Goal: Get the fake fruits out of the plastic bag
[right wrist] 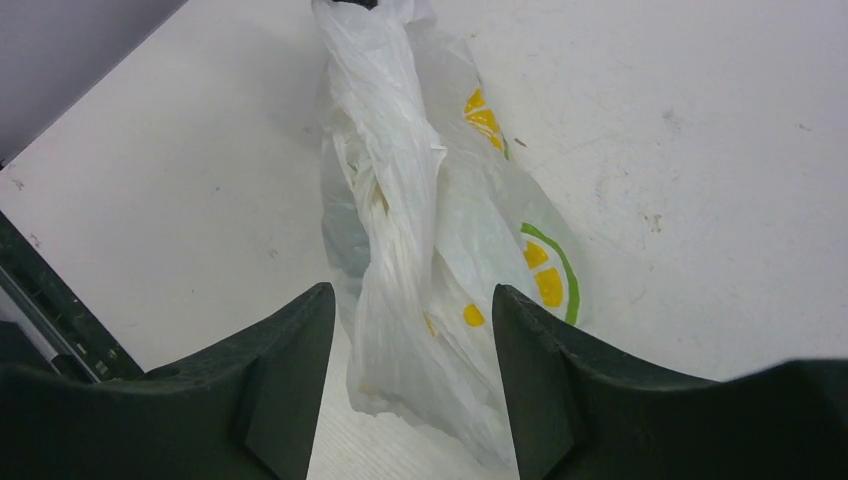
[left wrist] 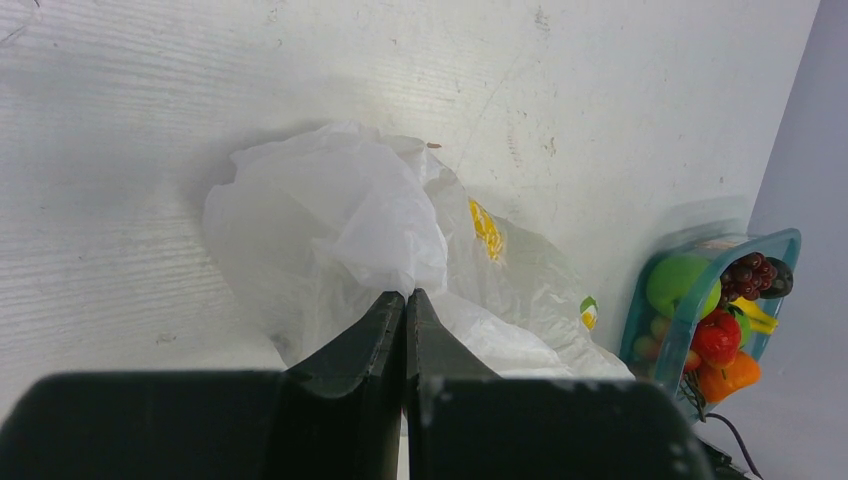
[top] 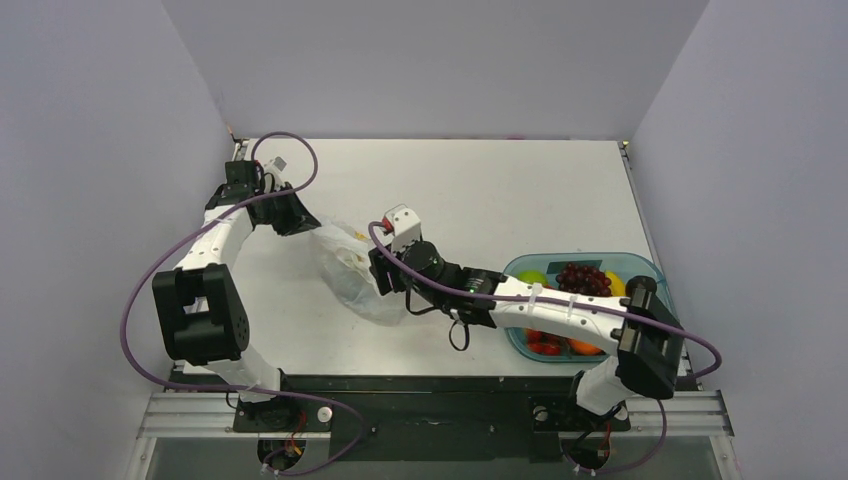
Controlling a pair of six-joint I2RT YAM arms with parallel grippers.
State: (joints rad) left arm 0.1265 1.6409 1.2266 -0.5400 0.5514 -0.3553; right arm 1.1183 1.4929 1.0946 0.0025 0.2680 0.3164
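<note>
**Bag drawn out between the two arms**

The left gripper (left wrist: pixel 405 295) is pinched tight on a fold at the far end of the plastic bag (right wrist: pixel 400 200). From there the bag runs lengthwise straight toward the right gripper (right wrist: pixel 410 300). Its fingers stand wide apart on either side of the near end, gripping nothing, so the right arm looks best placed to reach in. The fruits (top: pixel 580 278) I can see lie in the teal tray (top: pixel 625 257), well apart to the right. I cannot tell whether any is inside the bag.

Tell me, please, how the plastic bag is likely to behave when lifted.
The plastic bag is thin and crumpled, so it will probably flop and fold. It hangs bunched from the left gripper, so it is likely very light. Its smooth film might slip.
</note>
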